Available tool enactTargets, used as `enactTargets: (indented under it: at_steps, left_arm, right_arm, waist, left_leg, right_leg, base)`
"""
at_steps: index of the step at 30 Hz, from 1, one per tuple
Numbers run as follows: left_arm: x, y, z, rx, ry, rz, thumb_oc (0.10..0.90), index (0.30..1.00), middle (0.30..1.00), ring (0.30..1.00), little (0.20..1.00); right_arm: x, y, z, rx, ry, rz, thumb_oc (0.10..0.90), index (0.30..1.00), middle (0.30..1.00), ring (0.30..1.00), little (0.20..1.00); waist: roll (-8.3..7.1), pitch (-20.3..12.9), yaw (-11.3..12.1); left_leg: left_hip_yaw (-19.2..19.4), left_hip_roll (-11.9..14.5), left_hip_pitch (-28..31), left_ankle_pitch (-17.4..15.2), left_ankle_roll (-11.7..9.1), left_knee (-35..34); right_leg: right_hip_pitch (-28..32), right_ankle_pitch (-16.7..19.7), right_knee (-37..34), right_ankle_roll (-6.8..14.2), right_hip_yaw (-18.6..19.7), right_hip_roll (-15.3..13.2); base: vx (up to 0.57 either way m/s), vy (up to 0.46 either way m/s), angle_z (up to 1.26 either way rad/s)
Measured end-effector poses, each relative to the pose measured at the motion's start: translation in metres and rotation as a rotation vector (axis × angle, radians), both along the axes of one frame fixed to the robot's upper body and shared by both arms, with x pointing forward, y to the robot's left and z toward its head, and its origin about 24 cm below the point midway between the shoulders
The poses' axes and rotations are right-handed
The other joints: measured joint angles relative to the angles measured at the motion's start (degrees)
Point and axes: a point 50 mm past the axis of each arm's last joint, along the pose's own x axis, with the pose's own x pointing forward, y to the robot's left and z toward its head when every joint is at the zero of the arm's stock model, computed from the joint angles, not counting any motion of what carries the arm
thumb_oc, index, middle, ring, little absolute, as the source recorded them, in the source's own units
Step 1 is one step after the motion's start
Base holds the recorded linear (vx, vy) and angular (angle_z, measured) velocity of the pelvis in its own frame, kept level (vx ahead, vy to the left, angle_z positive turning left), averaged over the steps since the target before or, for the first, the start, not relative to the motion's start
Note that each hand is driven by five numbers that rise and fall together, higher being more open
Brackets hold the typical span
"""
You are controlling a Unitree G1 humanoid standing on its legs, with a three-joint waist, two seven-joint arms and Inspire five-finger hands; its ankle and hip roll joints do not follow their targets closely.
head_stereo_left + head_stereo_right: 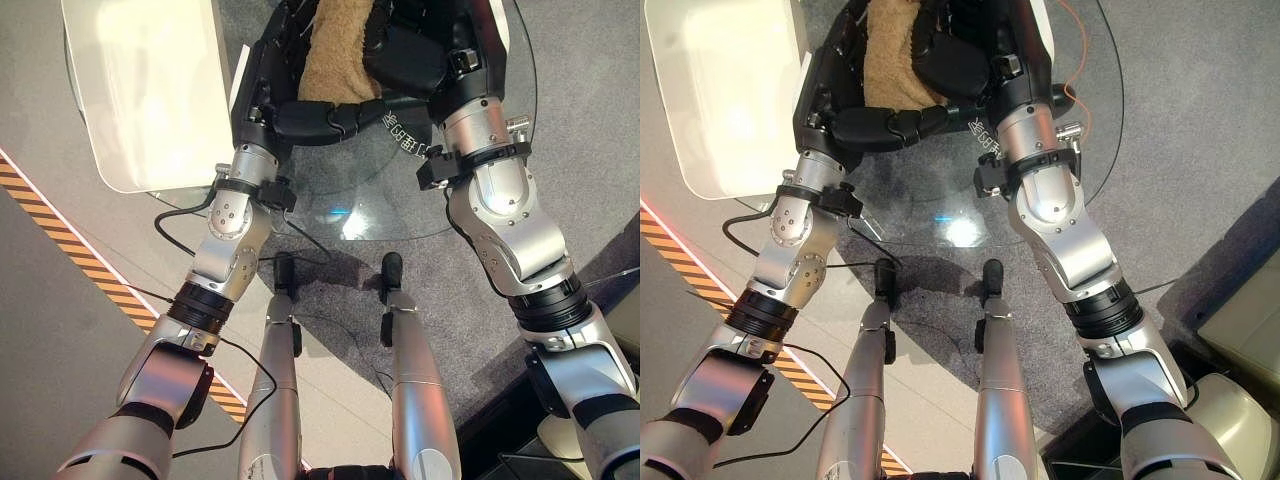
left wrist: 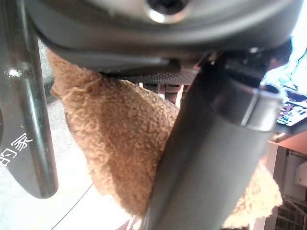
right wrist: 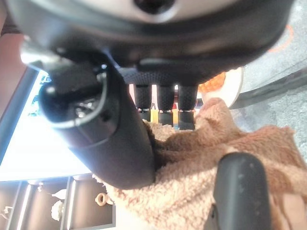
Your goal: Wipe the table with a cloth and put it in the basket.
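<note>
Tan fleecy cloth [image 1: 335, 55]: at the top centre of the head views, bunched above the round clear glass table [image 1: 400, 190], held between both hands. Left hand [image 1: 300, 115]: dark, entering from the lower left, thumb laid across the cloth's near edge and fingers nearly open against the fabric, as its wrist view confirms. Right hand [image 1: 960, 60]: dark, on the cloth's right side, thumb and fingers closed on the pile. The two-handed hold likely gathers the cloth for wiping or lifting. White rounded rectangular tray-like object [image 1: 150, 80]: upper left, on the table's left side; I cannot tell whether this serves as the basket.
</note>
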Motion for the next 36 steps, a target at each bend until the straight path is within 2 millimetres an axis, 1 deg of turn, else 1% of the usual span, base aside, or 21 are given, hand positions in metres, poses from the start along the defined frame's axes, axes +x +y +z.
enactTargets:
  at_steps: [6,14,22,29,30,31,32,33,34,36]
  left_arm:
    - [0.001,0.0,-0.001,0.002,0.007,0.004,0.8,0.9,0.9,0.9,0.9]
    - [0.009,0.004,-0.011,0.009,0.057,0.032,0.8,0.9,0.9,0.9,0.9]
    - [0.013,0.008,-0.019,0.015,0.092,0.054,0.8,0.9,0.9,0.9,0.9]
    - [0.013,0.007,-0.019,0.017,0.092,0.053,0.8,0.9,0.9,0.9,0.9]
    - [0.013,0.007,-0.019,0.017,0.092,0.052,0.635,0.759,0.759,0.759,0.735]
    - [0.013,0.007,-0.019,0.017,0.092,0.052,0.591,0.721,0.721,0.721,0.691]
    - [0.013,0.007,-0.019,0.018,0.093,0.051,0.46,0.608,0.608,0.608,0.56]
    - [0.013,0.007,-0.019,0.019,0.093,0.05,0.421,0.575,0.575,0.575,0.521]
    - [0.013,0.006,-0.02,0.022,0.093,0.048,0.289,0.462,0.462,0.462,0.389]
    - [0.013,0.005,-0.02,0.029,0.093,0.041,0.182,0.371,0.371,0.371,0.282]
  right_arm:
    - [0.0,0.0,0.0,-0.001,-0.001,-0.001,0.1,0.3,0.3,0.3,0.2]
    - [0.0,0.0,0.002,-0.001,-0.006,0.002,0.1,0.3,0.3,0.3,0.2]
    - [-0.005,0.004,0.016,0.014,-0.063,0.032,0.1,0.3,0.3,0.3,0.2]
    - [-0.008,0.007,0.024,0.024,-0.079,0.059,0.1,0.3,0.3,0.3,0.2]
    - [-0.008,0.008,0.024,0.022,-0.08,0.062,0.1,0.3,0.3,0.3,0.2]
    - [-0.009,0.008,0.024,0.021,-0.081,0.064,0.1,0.3,0.3,0.3,0.2]
    - [-0.009,0.009,0.024,0.017,-0.082,0.069,0.1,0.3,0.3,0.3,0.2]
    - [-0.01,0.009,0.024,0.016,-0.083,0.071,0.1,0.3,0.3,0.3,0.2]
    - [-0.011,0.011,0.024,0.011,-0.087,0.079,0.1,0.3,0.3,0.3,0.2]
    - [-0.013,0.013,0.024,0.006,-0.09,0.093,0.1,0.3,0.3,0.3,0.2]
  waist:
    - [-0.03,0.0,-0.1]
    - [-0.03,0.0,-0.1]
    - [-0.06,0.0,-0.1]
    - [-0.09,0.0,-0.2]
    - [-0.1,0.0,-0.2]
    - [-0.1,0.0,-0.2]
    - [-0.11,0.0,-0.2]
    - [-0.11,0.0,-0.2]
    - [-0.11,0.0,-0.2]
    - [-0.12,0.0,-0.2]
  left_leg:
    - [0.0,0.3,0.2,-0.1,0.0,0.0]
    - [0.0,0.3,0.2,-0.1,0.0,0.1]
    - [0.0,0.3,0.2,-0.1,0.0,0.2]
    - [0.0,0.3,0.2,-0.1,0.0,0.3]
    - [0.0,0.3,0.2,-0.1,0.0,0.3]
    - [0.0,0.3,0.2,-0.1,0.0,0.3]
    - [0.0,0.3,0.2,-0.1,0.0,0.3]
    - [0.0,0.3,0.2,-0.1,0.0,0.4]
    - [0.0,0.3,0.2,-0.1,0.0,0.4]
    - [0.0,0.3,0.2,-0.1,0.0,0.4]
  right_leg:
    - [0.1,0.1,0.0,-0.1,0.0,0.3]
    - [0.1,0.1,0.1,-0.1,0.0,0.4]
    - [0.1,0.1,0.1,-0.2,0.1,0.4]
    - [0.1,0.1,0.2,-0.2,0.1,0.4]
    - [0.1,0.1,0.2,-0.2,0.1,0.4]
    - [0.1,0.1,0.2,-0.2,0.1,0.4]
    - [0.1,0.1,0.2,-0.2,0.1,0.4]
    - [0.1,0.1,0.2,-0.2,0.1,0.4]
    - [0.1,0.1,0.2,-0.2,0.1,0.4]
    - [0.1,0.1,0.3,-0.2,0.1,0.4]
  base:
    - [0.0,0.0,0.0]
    - [0.0,0.0,0.0]
    - [0.0,0.0,0.0]
    - [0.0,0.0,0.0]
    - [0.0,0.0,0.0]
    - [0.0,0.0,0.0]
    - [0.0,0.0,0.0]
    - [0.0,0.0,0.0]
    - [0.0,0.0,0.0]
    - [0.0,0.0,0.0]
